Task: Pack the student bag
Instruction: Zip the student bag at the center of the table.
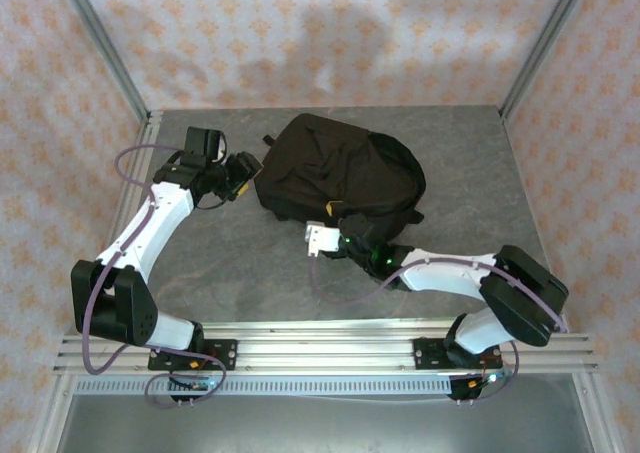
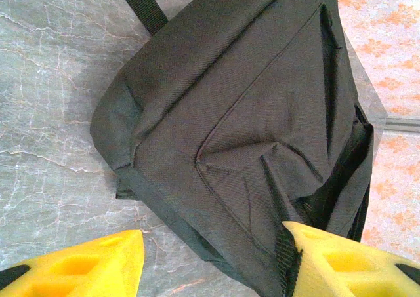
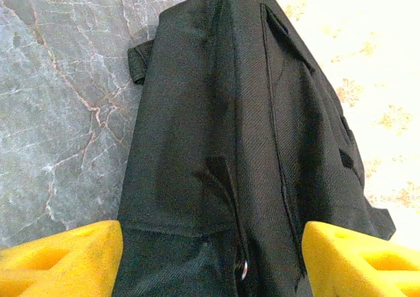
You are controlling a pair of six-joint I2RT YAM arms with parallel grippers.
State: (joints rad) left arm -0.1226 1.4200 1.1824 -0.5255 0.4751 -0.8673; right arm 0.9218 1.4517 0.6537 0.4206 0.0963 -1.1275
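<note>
Grey veined tabletop (image 1: 200,263) under pink patterned walls is carrying the large black soft fabric backpack (image 1: 335,168), which is lying flat toward the far middle. I am holding my left gripper (image 2: 213,235) partly spread and gripping nothing, its yellow fingers in the air just left of the bag. My right gripper (image 3: 213,238) is standing wide at the bag's near edge, with fabric lying between its fingers but nothing clamped. I judge I am getting the bag open. To do that well, one gripper should be pinching a single fold or pull firmly while the other is steadying the bag.
</note>
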